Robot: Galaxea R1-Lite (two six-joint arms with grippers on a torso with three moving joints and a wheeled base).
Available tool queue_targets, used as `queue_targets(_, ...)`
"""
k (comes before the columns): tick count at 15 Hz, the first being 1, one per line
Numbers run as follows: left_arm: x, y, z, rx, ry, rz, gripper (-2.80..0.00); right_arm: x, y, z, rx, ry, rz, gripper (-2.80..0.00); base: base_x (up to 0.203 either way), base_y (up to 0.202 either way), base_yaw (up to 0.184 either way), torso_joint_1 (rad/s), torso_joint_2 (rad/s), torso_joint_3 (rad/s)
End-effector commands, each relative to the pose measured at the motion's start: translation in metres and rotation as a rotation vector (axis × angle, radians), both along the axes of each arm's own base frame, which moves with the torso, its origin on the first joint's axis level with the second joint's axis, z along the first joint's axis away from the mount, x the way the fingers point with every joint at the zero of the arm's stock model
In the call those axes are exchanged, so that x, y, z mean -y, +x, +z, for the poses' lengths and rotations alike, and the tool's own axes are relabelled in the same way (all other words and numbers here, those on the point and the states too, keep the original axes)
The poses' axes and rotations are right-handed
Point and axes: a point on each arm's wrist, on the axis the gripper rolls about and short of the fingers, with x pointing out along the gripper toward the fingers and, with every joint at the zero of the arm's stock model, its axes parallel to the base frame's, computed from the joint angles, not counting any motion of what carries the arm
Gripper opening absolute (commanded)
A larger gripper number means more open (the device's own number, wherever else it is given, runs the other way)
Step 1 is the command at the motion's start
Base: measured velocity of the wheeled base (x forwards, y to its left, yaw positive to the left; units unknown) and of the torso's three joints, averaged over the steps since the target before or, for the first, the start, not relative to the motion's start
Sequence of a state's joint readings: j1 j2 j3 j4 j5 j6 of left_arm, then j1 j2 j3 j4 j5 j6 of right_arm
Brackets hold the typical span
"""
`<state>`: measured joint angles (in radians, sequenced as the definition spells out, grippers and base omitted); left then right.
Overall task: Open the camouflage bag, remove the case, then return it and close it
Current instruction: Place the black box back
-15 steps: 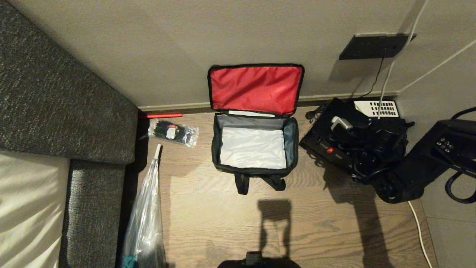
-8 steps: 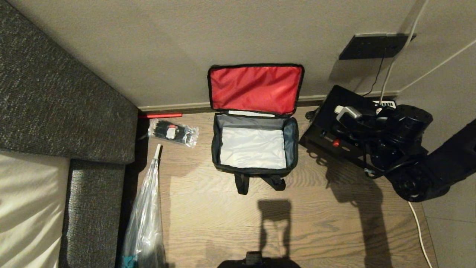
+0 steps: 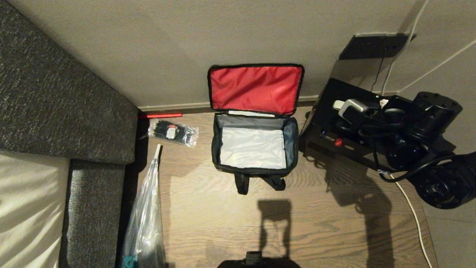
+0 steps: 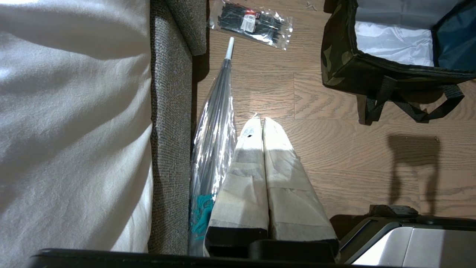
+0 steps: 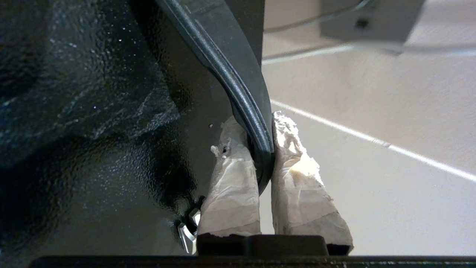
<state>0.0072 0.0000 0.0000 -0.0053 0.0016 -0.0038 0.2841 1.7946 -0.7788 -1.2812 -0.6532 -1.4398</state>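
The camouflage bag (image 3: 254, 171) stands open on the wooden floor, its red-lined lid (image 3: 256, 88) leaning back against the wall. Its silver-lined inside (image 3: 253, 148) is empty. The left wrist view shows the bag's camouflage wall (image 4: 342, 70) and its black straps. The black case (image 3: 331, 100) hangs tilted just right of the bag, above its shadow on the floor. My right gripper (image 5: 257, 121) is shut on the case's rim, with the black face of the case (image 5: 93, 111) beside it. My left gripper (image 4: 262, 121) hangs shut and empty above the floor, next to the sofa.
A grey sofa (image 3: 55, 104) fills the left side. A clear plastic packet of black items (image 3: 173, 133) and a clear folded umbrella (image 3: 145, 219) lie beside it. On the wall at right is a dark socket plate (image 3: 375, 45); a white cable (image 3: 412, 219) runs across the floor.
My right arm has lifted the black case up and back toward the wall, and it now covers the white keypad behind it. The bag and my left arm have not moved.
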Motion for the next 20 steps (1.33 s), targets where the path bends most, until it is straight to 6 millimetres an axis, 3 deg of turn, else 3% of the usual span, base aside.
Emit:
queue_targets(1,0.000,0.000,0.000,-0.001,-0.001,0.000,-2.80,-0.011,-0.022,0.015,0.029,0.003,0.054,-2.80,0.000,0.000,0.000,0.000,0.00,0.000)
queue_targets(10,0.000,0.000,0.000,-0.001,-0.001,0.000,-2.80,-0.068,-0.054,0.025,-0.012,-0.019,0.265,-2.80,0.000,0.000,0.000,0.000,0.00,0.000)
queue_targets(14,0.000,0.000,0.000,-0.001,-0.001,0.000,-2.80,-0.087,-0.049,0.040,0.009,-0.008,0.307,-2.80,0.000,0.000,0.000,0.000,0.00,0.000)
queue_targets(20,0.000,0.000,0.000,-0.001,-0.001,0.000,-2.80,-0.125,-0.035,0.036,0.013,-0.005,0.376,-2.80,0.000,0.000,0.000,0.000,0.00,0.000)
